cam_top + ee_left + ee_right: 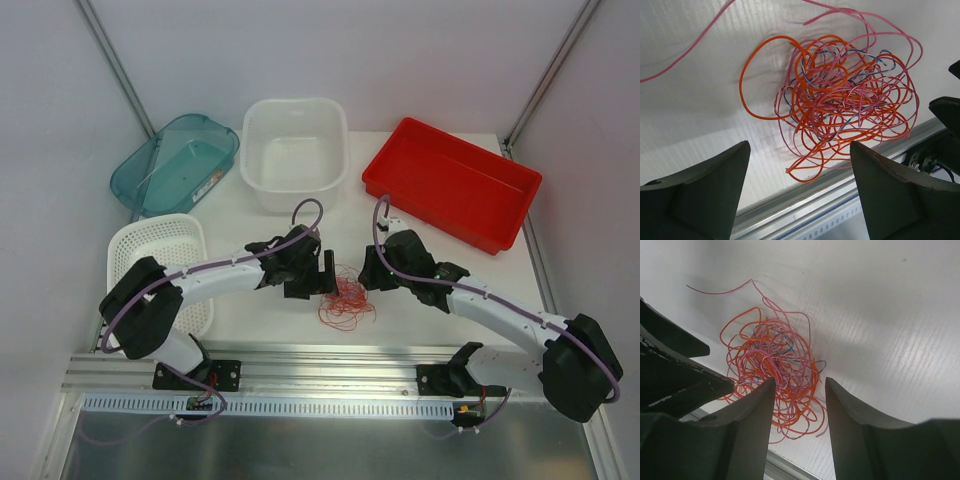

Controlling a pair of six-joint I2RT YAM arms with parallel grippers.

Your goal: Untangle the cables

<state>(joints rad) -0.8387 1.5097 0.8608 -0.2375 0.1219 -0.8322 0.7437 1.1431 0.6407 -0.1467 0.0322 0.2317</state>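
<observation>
Cables (346,297): one tangle, lying on the table (260,310) between the two grippers, just on their base side. Strand colours are orange, pink and blue; I can't count single cables in the knot.

Rail (330,360): one metal strip along the table's near edge, just in front of the tangle as the wrist cameras look at it.

Left gripper (322,272): jaws wide apart, holding nothing. The tangle sits just past its fingertips, and the lowest orange loop reaches in between them. No contact that I can see.

Right gripper (368,268): jaws part open with a clear gap. A few orange and pink loops at the tangle's edge lie in that gap, not pinched. The bulk of the knot is just beyond the tips, toward the left gripper.

One loose pink strand runs out of the knot, away from both grippers.

Beyond the grippers there are four containers:
- one white basket (150,255), out past the left gripper's arm
- one teal see-through tub (175,165), farther on the same side
- one white tub (295,150), straight beyond the left gripper
- one red tray (450,185), beyond the right gripper
</observation>
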